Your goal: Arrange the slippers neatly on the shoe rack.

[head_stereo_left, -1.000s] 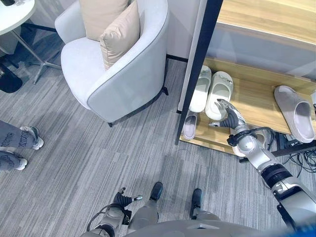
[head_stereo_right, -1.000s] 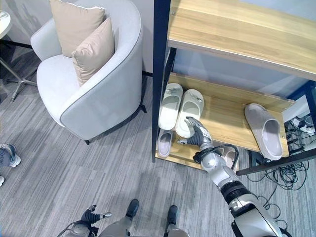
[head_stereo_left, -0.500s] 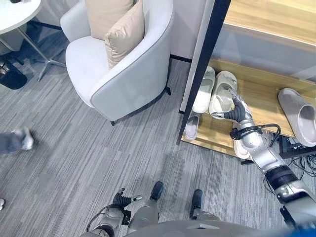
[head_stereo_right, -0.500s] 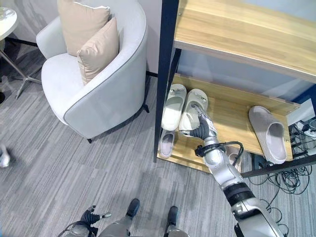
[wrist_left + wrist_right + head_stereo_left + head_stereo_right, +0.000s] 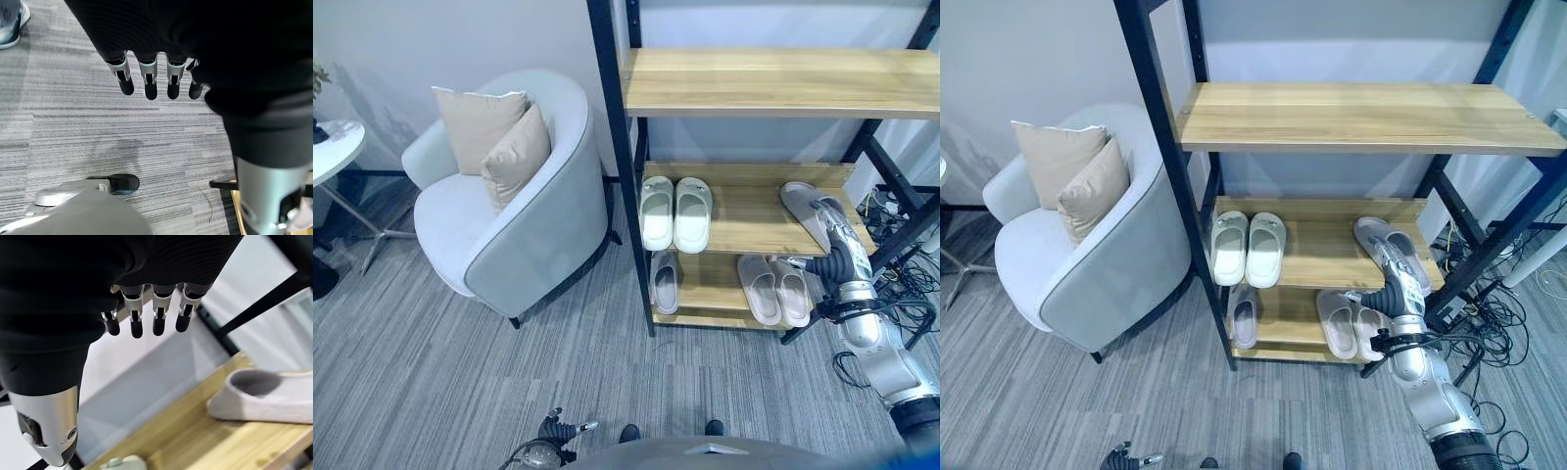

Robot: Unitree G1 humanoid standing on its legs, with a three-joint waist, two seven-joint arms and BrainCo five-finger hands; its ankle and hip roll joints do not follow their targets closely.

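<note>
The shoe rack [image 5: 773, 86] has a black frame and wooden shelves. On its middle shelf a white pair of slippers [image 5: 674, 211] sits side by side at the left, and a single grey slipper [image 5: 798, 199] lies at the right end. On the bottom shelf lie a lone grey slipper [image 5: 664, 281] and a beige-grey pair [image 5: 773, 290]. My right hand [image 5: 840, 257] is open, its fingers straight, right beside the grey slipper [image 5: 279, 399] on the middle shelf. My left hand [image 5: 551, 430] hangs open low over the carpet.
A light grey armchair [image 5: 533, 245] with two beige cushions stands left of the rack. A round white table [image 5: 333, 147] is at the far left. Cables [image 5: 911, 284] lie on the floor right of the rack. A person's shoe [image 5: 10, 24] shows on the carpet.
The camera has lifted, so more of the rack shows. My right hand has left the white pair and moved right to the grey slipper at the shelf's end.
</note>
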